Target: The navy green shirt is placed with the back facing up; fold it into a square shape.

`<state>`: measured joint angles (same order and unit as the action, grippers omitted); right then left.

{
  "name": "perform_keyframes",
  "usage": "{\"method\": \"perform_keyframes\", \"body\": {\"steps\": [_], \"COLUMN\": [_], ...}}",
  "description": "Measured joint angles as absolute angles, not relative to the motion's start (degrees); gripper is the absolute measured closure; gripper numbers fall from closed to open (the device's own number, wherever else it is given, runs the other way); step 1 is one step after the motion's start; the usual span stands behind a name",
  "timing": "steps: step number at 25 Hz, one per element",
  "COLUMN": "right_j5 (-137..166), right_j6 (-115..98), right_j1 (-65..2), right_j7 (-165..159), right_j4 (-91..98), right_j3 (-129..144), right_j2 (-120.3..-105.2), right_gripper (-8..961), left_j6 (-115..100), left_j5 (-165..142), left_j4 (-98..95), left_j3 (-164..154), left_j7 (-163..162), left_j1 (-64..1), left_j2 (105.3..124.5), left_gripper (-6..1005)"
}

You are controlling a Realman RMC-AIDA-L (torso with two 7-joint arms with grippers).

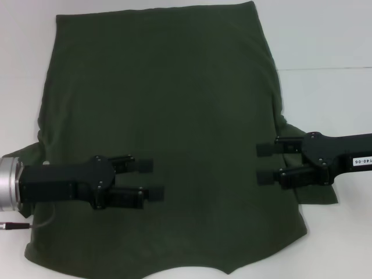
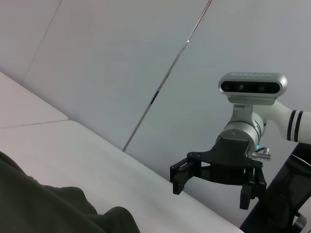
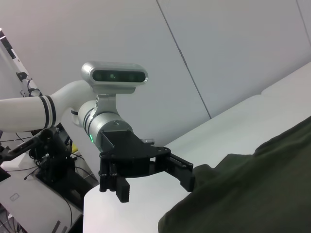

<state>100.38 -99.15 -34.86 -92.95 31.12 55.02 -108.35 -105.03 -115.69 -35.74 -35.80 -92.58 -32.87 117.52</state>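
Observation:
The navy green shirt [image 1: 168, 104] lies spread flat on the white table [image 1: 325, 35], plain side up, with its hem at the far edge and its neckline at the near edge. My left gripper [image 1: 157, 179] hovers open over the shirt's near-left part, fingers pointing inward. Opposite it, my right gripper [image 1: 258, 163] is open at the shirt's right edge, above the sleeve [image 1: 317, 196]. The left wrist view shows the right gripper [image 2: 211, 191] open beyond a bit of shirt [image 2: 48, 208]. In the right wrist view the left gripper [image 3: 155, 184] stands open beside the shirt's folds [image 3: 252, 194].
A seam in the table top [image 1: 325, 68] runs off to the right of the shirt. A thin cable [image 1: 14, 225] lies by my left wrist. Off the table's left end, the right wrist view shows equipment and cables [image 3: 48, 170].

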Motion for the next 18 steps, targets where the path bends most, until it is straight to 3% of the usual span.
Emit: {"method": "perform_keyframes", "body": {"steps": [18], "right_j5": [100.4], "right_j6": [-99.6], "right_j1": [-35.5], "right_j7": [-94.0], "right_j4": [31.1], "right_j3": [54.9], "right_j2": [-107.72], "right_gripper": [44], "left_j6": [-104.9], "left_j5": [-116.0], "left_j4": [-36.7], "left_j3": [-35.6], "left_j7": [-93.0], "left_j1": [-33.0], "left_j2": [117.34], "left_gripper": [50]}}
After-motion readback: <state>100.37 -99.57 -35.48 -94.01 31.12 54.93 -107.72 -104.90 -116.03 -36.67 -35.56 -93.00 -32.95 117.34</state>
